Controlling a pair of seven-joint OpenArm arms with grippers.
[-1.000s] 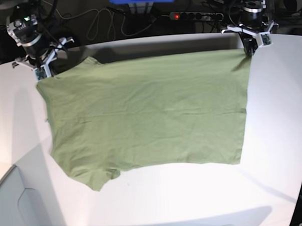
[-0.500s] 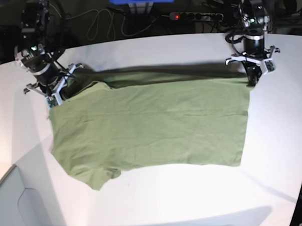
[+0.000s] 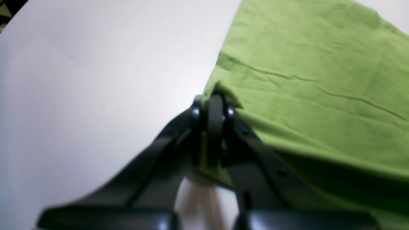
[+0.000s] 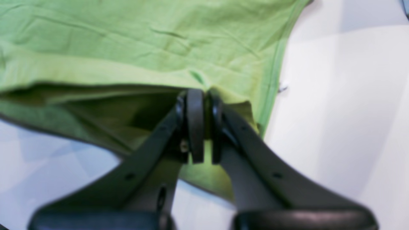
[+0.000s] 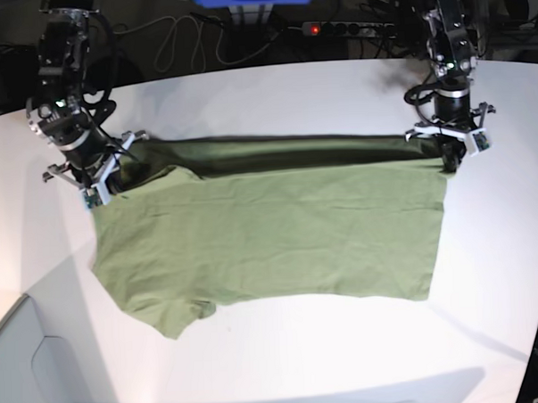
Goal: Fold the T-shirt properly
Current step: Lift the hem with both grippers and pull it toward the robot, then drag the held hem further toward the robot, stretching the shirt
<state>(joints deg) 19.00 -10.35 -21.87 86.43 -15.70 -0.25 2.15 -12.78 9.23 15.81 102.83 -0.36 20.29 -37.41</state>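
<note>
Since the earlier frames, both arms had carried the far edge of the plain olive-green short-sleeved T-shirt of thin soft fabric toward the near side, so that a darker doubled band lay along its rear where before that edge had simply been held up by both grippers. Item: the garment, lying on the white rounded worktop, its far edge raised and turned over, its near hem and one sleeve flat. Item: left gripper, at the right of the base view, jaws closed tight on a corner of the hem, as the left wrist view confirmed. Item: right gripper, at the left of the base view, jaws likewise pressed together on a pinch of fabric near the shoulder edge. Step in hand, by judgement: the first lengthwise fold, far half over near half, only partly drawn across. The next move probably called for both arms to release the edge close to where they held it.
</note>
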